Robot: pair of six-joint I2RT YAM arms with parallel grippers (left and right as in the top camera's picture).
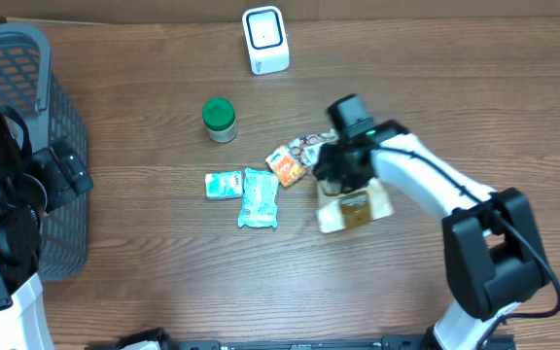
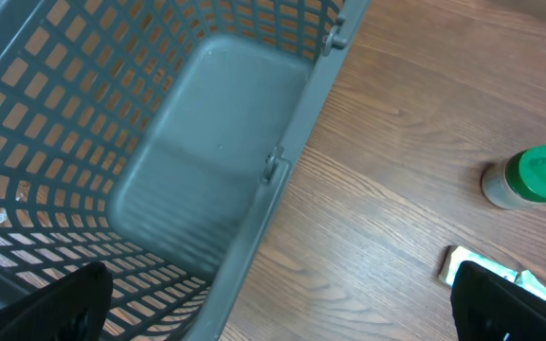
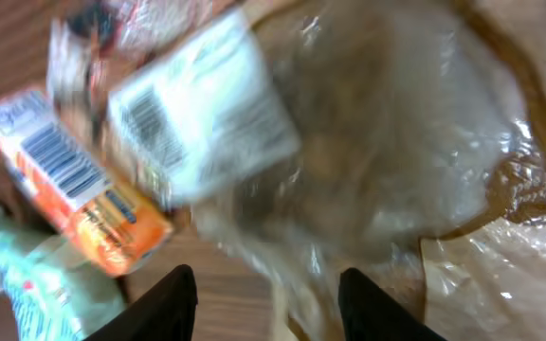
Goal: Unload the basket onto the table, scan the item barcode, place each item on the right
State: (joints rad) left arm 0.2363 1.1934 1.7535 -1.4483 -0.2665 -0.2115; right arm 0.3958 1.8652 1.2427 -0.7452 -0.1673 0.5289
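Clutter near the middle of the table (image 1: 163, 277) explained the right gripper's (image 3: 271, 305) stance. It hung low over the bag (image 1: 358, 210) with its fingers parted. Nothing I could see was pinched between them; only the bag's crinkled edge and bare wood showed in the gap. By my reading it stood there because the bag was the item to scan, and a slack film bag lying flat has to be taken from above, near an edge.

The bag lay on the table just beside the orange packet (image 1: 286, 165), perhaps touching it; the wrist view was too blurred to say. The scanner (image 1: 265, 41) stood well apart at the far side, so the bag would need lifting and carrying to it. The left gripper (image 2: 287, 308) was spread wide and empty over the basket's (image 2: 207, 142) edge, probably kept there out of the right arm's way.

The bag lay broad face up. Its long axis seemed to run from the back of the table toward the front, slightly skewed, though its crumpled outline made that uncertain. A white label (image 3: 202, 104), apparently the bag's own, sat at the end nearest the orange packet. It faced upward toward the wrist camera, not toward the scanner, so in my judgement it would have to be turned to the scanner's window.
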